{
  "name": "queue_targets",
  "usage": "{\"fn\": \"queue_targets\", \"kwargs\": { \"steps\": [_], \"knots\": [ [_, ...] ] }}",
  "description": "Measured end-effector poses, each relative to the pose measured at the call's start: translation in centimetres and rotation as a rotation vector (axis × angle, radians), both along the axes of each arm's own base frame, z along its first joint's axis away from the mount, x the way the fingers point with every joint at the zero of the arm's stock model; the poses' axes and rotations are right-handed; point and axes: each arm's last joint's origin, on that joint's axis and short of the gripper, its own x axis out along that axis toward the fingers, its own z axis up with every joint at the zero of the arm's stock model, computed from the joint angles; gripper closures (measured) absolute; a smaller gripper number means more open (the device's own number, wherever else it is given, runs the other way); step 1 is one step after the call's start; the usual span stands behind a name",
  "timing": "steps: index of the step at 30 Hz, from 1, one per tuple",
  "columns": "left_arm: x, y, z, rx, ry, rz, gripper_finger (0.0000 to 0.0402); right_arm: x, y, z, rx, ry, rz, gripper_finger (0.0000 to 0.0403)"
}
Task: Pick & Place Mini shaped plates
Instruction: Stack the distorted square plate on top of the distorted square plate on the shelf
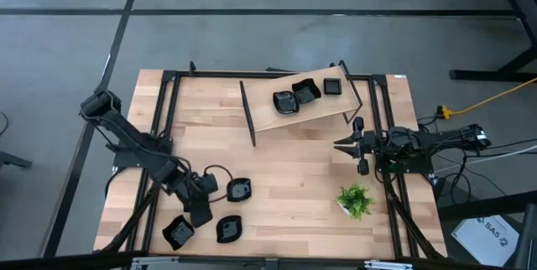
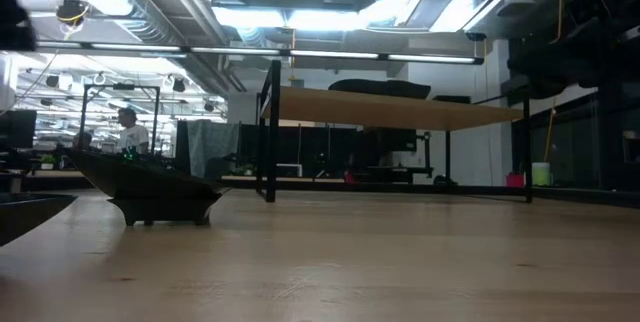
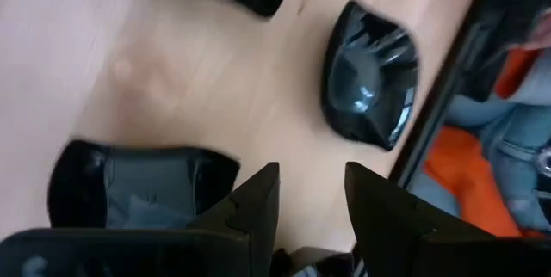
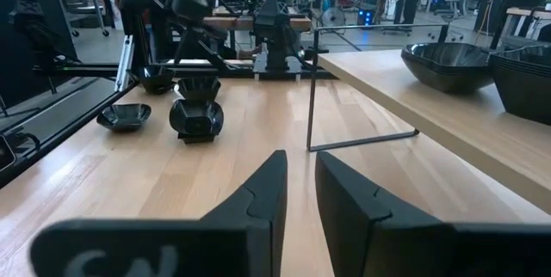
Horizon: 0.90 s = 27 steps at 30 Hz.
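My left fingers stand apart with nothing between them, hanging low over the bench near its front-left corner, among the four loose mini shaped plates. Just beside one fingertip lies a squarish black plate, so close that it runs under my wrist housing; a rounder, ribbed plate lies farther out ahead of the gap, against the bench's front frame rail, and its long axis looks to run roughly along my line of reach, though the picture is blurred enough that I would not swear to it. From above, I can see the plate at the front-left corner, the one beside it along the front edge, and a third a little farther in. My judgement is that the next grasp turns on the squarish plate lying to the side of my fingers and not between them, so I would need to shift sideways before closing. My right fingers are nearly together, holding nothing, parked near the right edge beside the raised wooden shelf, which already carries three plates. The left arm is plainly the nearer one to the loose plates.
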Motion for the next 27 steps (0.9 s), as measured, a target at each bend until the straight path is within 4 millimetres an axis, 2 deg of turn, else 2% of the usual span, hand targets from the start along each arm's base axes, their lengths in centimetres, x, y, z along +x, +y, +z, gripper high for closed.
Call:
{"fn": "queue_targets", "kwargs": {
  "steps": [9,14,22,27],
  "knots": [
    [-0.4,-2.1,-3.2,0.055,0.151,0.023,0.0274,0.0,0.0,0.0,0.000,0.000,0.000,0.0338],
    [-0.5,-2.7,-4.3,0.100,0.183,0.002,0.0274,0.0,0.0,0.0,0.000,0.000,0.000,0.0338],
    [-0.9,-2.5,-5.2,0.165,0.244,-0.008,0.0274,0.0,0.0,0.0,0.000,0.000,0.000,0.0338],
    [-0.8,-2.6,-4.2,0.168,0.241,-0.025,0.0274,0.0,0.0,0.0,0.000,0.000,0.000,0.0338]
  ]
}}
